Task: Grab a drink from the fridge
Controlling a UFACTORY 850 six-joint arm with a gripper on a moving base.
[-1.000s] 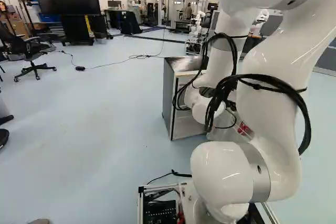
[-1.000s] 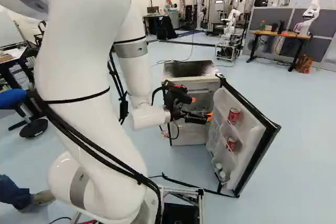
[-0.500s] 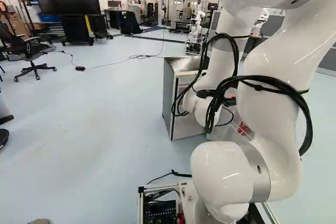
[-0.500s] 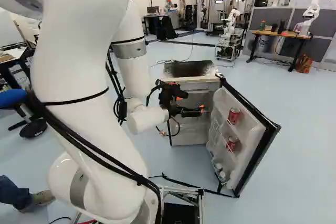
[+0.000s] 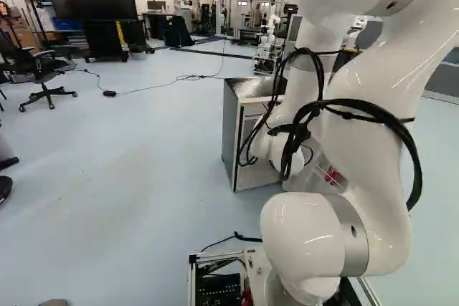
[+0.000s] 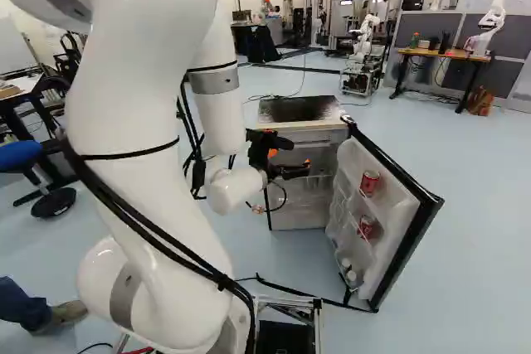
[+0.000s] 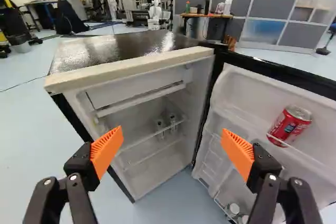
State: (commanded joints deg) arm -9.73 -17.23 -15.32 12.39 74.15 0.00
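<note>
My gripper (image 6: 290, 168) hangs before the opened fridge (image 6: 300, 120) in the right base view. In the wrist view the gripper (image 7: 172, 143) is open, with nothing between its orange-padded fingers; the fridge interior (image 7: 157, 158) lies ahead of it. Two small clear bottles (image 7: 166, 123) stand on an inner shelf. The swung-out door (image 7: 249, 95) bears a red can (image 7: 290, 125) on its upper shelf, beyond the finger on the door side. A second red can (image 6: 366, 226) sits lower on the door.
Small bottles (image 6: 348, 273) stand low in the door. The fridge's dark top (image 7: 113, 51) lies ahead of the gripper. Another robot (image 6: 362, 43) is farther back, and one more stands on a wooden table (image 6: 444, 55). An office chair (image 5: 44, 80) is at the left of the left base view.
My arm has shifted, carrying the gripper away from the door and slightly downward, over to the front of the cabinet. Base, fridge and cans have stayed put.
</note>
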